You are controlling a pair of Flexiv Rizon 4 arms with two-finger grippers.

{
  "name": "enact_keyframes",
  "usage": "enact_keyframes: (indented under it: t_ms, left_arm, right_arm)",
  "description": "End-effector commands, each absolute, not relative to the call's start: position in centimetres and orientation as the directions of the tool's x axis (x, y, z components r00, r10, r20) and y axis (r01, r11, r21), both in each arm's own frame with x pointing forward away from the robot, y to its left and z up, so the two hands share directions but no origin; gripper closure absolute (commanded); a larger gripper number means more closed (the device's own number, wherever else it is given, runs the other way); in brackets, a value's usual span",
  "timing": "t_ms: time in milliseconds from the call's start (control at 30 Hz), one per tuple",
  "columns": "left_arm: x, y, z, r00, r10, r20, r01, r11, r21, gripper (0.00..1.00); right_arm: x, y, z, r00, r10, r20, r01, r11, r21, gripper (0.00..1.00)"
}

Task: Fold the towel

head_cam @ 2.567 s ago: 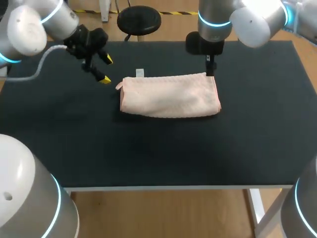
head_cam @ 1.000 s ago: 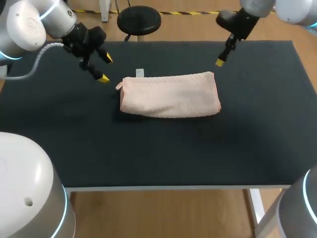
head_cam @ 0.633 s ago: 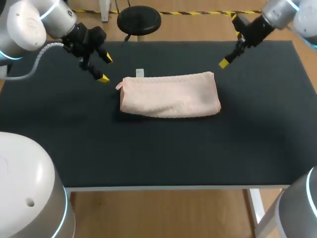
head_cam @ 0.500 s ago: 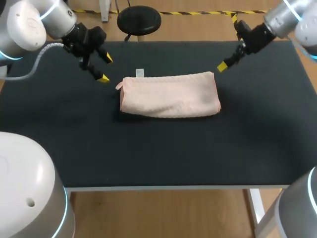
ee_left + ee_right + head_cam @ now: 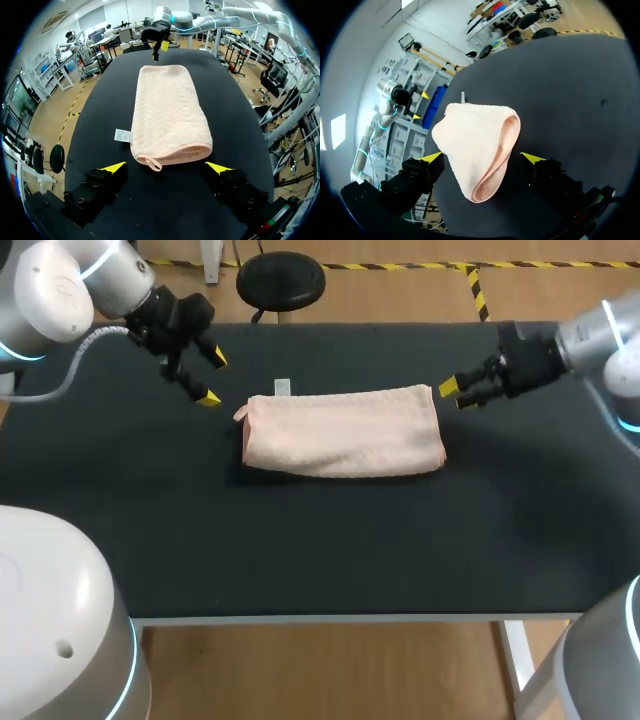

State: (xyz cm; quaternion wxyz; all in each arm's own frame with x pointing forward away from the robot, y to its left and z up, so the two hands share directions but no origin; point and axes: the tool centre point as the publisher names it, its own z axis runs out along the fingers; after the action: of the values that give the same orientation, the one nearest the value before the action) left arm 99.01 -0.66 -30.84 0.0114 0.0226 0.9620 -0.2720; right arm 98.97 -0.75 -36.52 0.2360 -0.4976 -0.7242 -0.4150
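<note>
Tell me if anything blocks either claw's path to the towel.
Nothing visible does. Only black tabletop separates the left claw from one short end of the pink towel, and the right claw from the other. Both claws are open.

Black matte table, white front edge, evenly lit

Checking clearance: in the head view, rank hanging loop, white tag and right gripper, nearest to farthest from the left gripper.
1. Hanging loop, at the towel's corner beside the left gripper.
2. White tag, by the towel's far edge.
3. Right gripper, beyond the towel's other end.
</note>
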Motion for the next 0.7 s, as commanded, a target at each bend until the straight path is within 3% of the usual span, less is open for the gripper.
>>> enact_keyframes:
  t_ms: [33, 700]
  left_arm:
    - [99.0, -0.6, -30.9, -0.999, 0.039, -0.035, 0.051, 0.85, -0.524, 0.0]
    - [99.0, -0.6, -30.9, -0.999, 0.039, -0.035, 0.051, 0.85, -0.524, 0.0]
  right_arm:
    - [98.1, -0.3, -37.1, -0.385, 0.536, 0.751, 0.91, 0.086, 0.406, 0.0]
    - [98.7, 0.8, -40.9, -0.33, 0.542, 0.773, 0.943, 0.152, 0.296, 0.0]
